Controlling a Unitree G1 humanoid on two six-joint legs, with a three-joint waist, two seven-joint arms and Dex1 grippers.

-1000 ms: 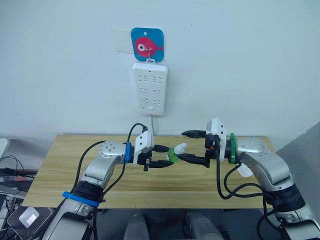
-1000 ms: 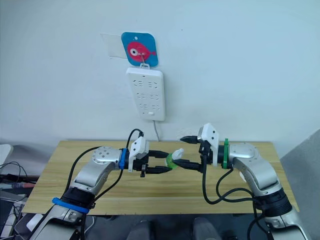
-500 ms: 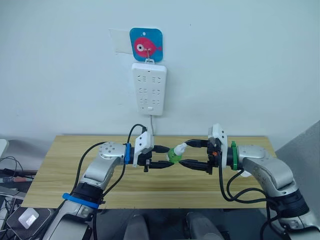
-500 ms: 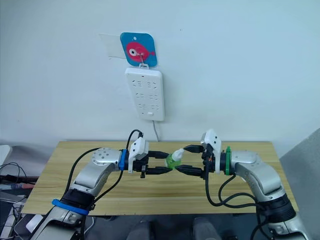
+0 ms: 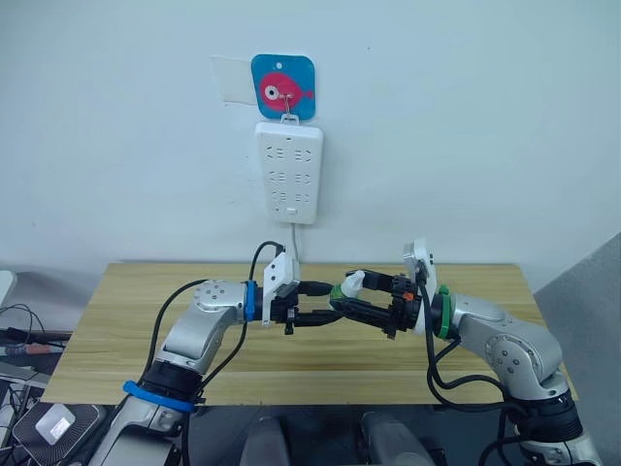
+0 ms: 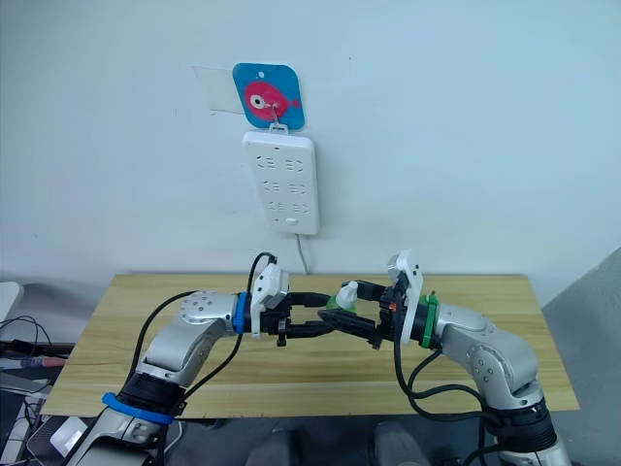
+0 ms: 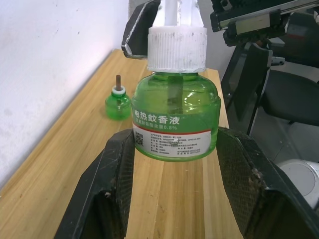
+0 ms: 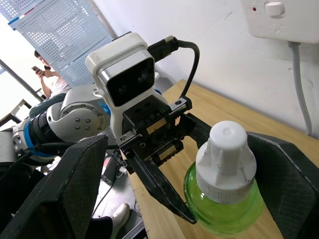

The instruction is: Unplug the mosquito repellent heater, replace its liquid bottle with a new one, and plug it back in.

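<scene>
- Left gripper (image 5: 328,302): clamped on the body of the new green liquid bottle (image 7: 174,122), held above the table (image 5: 116,320); bottle's long axis roughly upright.
- White cap (image 8: 225,149): between the parted fingers of the right gripper (image 6: 342,309), none visibly touching; right arm placed to unscrew.
- Old bottle (image 7: 118,101): upright on table, uncapped.
- Power strip (image 5: 288,171): on wall, sockets vacant.
</scene>
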